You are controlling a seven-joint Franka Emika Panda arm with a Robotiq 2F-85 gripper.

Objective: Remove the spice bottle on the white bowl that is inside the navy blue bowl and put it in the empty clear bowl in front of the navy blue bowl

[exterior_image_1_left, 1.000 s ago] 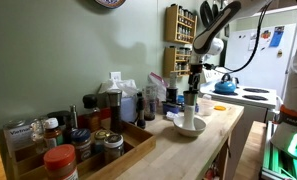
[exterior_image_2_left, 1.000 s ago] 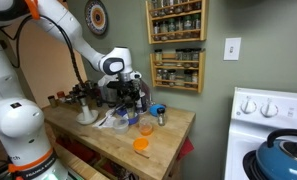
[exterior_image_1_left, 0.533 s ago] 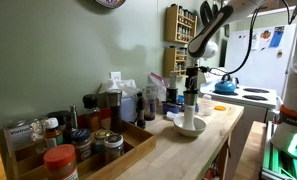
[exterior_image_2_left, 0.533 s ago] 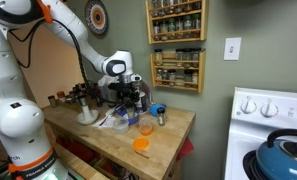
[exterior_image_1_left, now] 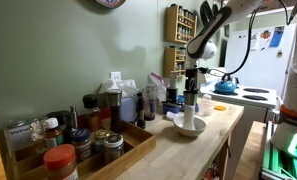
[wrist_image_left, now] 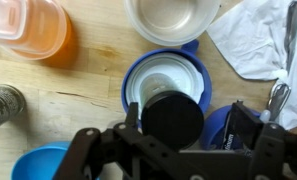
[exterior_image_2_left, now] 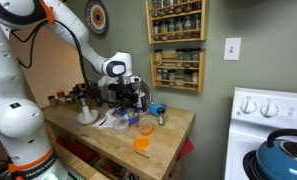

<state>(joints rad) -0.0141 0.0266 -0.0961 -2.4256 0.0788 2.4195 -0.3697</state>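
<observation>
In the wrist view the spice bottle [wrist_image_left: 173, 118] shows from above as a dark round cap. It stands upright on the white bowl [wrist_image_left: 148, 82], which sits inside the navy blue bowl [wrist_image_left: 194, 62]. My gripper [wrist_image_left: 188, 120] is open with the bottle between the jaws, closer to the left finger [wrist_image_left: 133, 116]. The empty clear bowl [wrist_image_left: 173, 15] lies just beyond the navy bowl. In an exterior view the gripper [exterior_image_1_left: 191, 88] hangs over the bottle [exterior_image_1_left: 190, 106] and the white bowl [exterior_image_1_left: 188, 127]. The gripper also shows in an exterior view [exterior_image_2_left: 128, 97].
An orange container [wrist_image_left: 33, 30], a small blue cup [wrist_image_left: 38, 165] and a white cloth [wrist_image_left: 253, 40] lie around the bowls. A wooden tray of jars [exterior_image_1_left: 88, 150] and a red-lidded jar [exterior_image_1_left: 60, 160] stand on the counter. A stove with a blue kettle [exterior_image_1_left: 225, 86] stands beside it.
The arm has shifted very slightly over the bottle. The bottle still stands on the white bowl.
</observation>
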